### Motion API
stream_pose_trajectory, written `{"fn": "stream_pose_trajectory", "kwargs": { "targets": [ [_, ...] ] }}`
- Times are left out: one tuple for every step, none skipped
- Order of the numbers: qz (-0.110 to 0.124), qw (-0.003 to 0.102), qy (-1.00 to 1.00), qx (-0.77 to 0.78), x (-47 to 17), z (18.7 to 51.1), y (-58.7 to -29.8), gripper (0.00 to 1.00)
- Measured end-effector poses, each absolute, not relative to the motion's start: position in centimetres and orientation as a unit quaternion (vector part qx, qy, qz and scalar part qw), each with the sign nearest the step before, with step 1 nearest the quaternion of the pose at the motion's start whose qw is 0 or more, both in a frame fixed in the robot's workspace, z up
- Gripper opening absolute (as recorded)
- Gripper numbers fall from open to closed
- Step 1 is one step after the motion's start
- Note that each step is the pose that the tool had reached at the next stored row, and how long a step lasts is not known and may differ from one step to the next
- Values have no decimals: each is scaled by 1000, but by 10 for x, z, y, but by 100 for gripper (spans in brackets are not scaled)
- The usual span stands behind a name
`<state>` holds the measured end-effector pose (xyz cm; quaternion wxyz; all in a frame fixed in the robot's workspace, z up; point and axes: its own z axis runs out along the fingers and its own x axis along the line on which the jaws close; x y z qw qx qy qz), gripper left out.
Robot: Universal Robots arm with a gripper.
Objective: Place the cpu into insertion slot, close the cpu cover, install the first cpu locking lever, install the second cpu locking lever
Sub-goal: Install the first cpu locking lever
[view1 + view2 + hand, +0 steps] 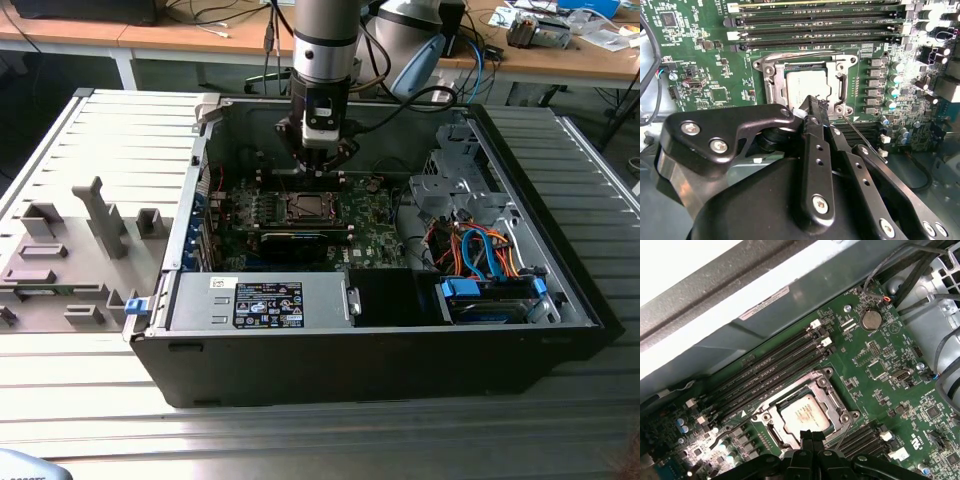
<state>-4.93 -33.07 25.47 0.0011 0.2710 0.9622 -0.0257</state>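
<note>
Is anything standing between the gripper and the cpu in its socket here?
Nothing visible does. In the second wrist view the gripper, jaws shut, sits at the edge of the cpu cover, which frames the seated cpu. A thin lever rod runs beside the gripper, not across its path.

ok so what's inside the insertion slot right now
The cpu lies flat inside the insertion slot, its silver top showing. In the second wrist view the tool covers one edge; what lies beneath the chip is hidden.
</note>
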Motion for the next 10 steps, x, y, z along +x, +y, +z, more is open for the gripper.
{"fn": "stream_pose_trajectory", "kwargs": {
  "targets": [
    [-26, 1, 963, 270, -49, 255, -331, 11],
    [-26, 1, 963, 269, -49, 255, -331, 11],
    [-26, 1, 963, 268, -49, 255, -331, 11],
    [-26, 1, 963, 267, -49, 255, -331, 11],
    [-26, 1, 964, 265, -49, 255, -331, 11],
    [-26, 1, 964, 263, -49, 255, -331, 11],
    [-26, 1, 965, 262, -49, 255, -331, 11],
    [-26, 1, 965, 261, -49, 255, -331, 11],
    [-26, 1, 965, 260, -49, 255, -331, 11],
    [-26, 1, 966, 258, -49, 255, -331, 11]
  ]
}}
